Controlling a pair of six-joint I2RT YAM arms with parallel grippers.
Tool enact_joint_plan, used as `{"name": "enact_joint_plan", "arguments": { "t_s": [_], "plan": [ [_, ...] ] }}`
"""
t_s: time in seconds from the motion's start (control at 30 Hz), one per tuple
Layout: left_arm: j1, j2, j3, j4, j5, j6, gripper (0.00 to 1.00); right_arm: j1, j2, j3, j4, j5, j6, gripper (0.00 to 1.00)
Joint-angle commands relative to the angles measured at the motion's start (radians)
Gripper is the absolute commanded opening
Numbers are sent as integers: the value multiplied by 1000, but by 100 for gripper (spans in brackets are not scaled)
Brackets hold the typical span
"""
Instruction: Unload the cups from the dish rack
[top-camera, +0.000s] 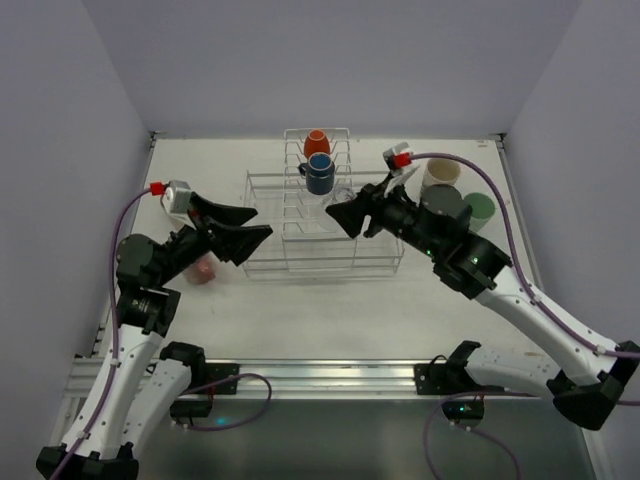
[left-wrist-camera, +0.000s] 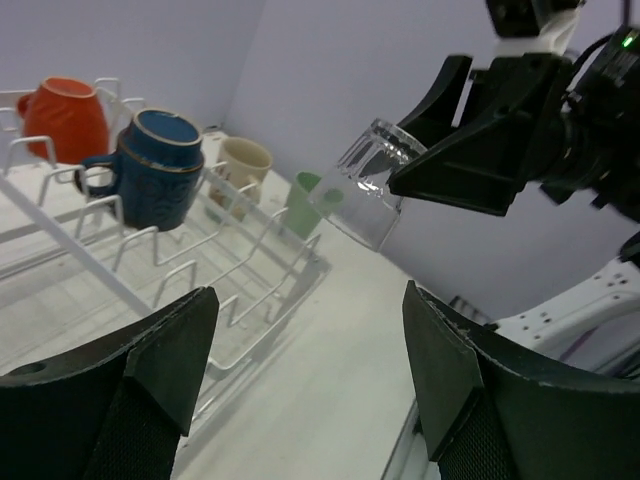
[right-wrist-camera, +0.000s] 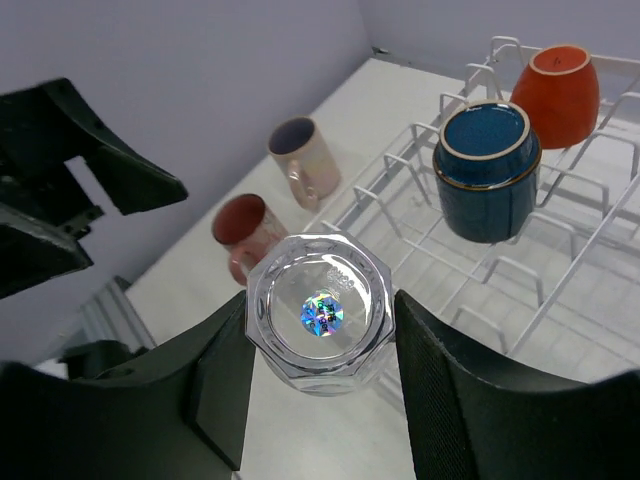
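My right gripper (right-wrist-camera: 318, 302) is shut on the small clear glass (right-wrist-camera: 320, 330) and holds it in the air, base toward the camera, over the wire dish rack's (top-camera: 300, 262) middle. The glass also shows in the left wrist view (left-wrist-camera: 365, 185). A dark-blue mug (top-camera: 319, 173) and an orange-red mug (top-camera: 316, 142) hang on the rack's tall tines. My left gripper (top-camera: 262, 224) is open and empty at the rack's left end, facing the glass; its jaws (left-wrist-camera: 310, 350) stand wide apart.
A cream mug (top-camera: 438, 175) and a mint-green tumbler (top-camera: 478, 208) stand on the table right of the rack. A pink mug stands left of the rack under my left arm; a second pale pink one (right-wrist-camera: 305, 160) stands behind it.
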Motion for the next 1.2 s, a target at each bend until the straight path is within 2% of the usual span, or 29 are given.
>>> {"name": "enact_joint_plan", "arguments": {
  "t_s": [0.0, 0.1, 0.13, 0.33, 0.53, 0.73, 0.83, 0.87, 1.0, 1.07, 1.1, 1.13, 1.17],
  "plan": [
    [-17, 3, 3, 183, 91, -241, 80, 6, -124, -132, 275, -56, 236, 25],
    [-79, 34, 2, 235, 81, -329, 80, 6, -178, -248, 389, -114, 374, 25],
    [-133, 46, 2, 249, 67, -350, 80, 6, -198, -289, 455, -134, 405, 25],
    [-361, 102, 17, 237, -88, -358, 78, 6, -229, -389, 636, -171, 566, 25],
    [-474, 152, 38, 247, -169, -352, 76, 6, -246, -447, 710, -173, 623, 25],
    [-525, 181, 49, 255, -226, -330, 71, 6, -249, -481, 741, -168, 648, 25],
    [-542, 195, 46, 310, -244, -330, 61, 6, -226, -496, 761, -174, 665, 25],
    [-545, 197, 45, 321, -252, -326, 55, 6, -223, -501, 764, -179, 668, 25],
    [-557, 206, 52, 324, -304, -291, 43, 6, -226, -524, 770, -176, 674, 25],
    [-562, 220, 57, 326, -307, -271, 28, 7, -230, -530, 753, -177, 672, 26],
    [-565, 227, 57, 326, -315, -252, 16, 7, -233, -536, 753, -177, 674, 26],
    [-574, 227, 60, 315, -318, -242, 0, 7, -238, -548, 755, -176, 674, 27],
    [-580, 227, 77, 289, -324, -223, 0, 7, -253, -555, 752, -174, 672, 36]
  ]
}}
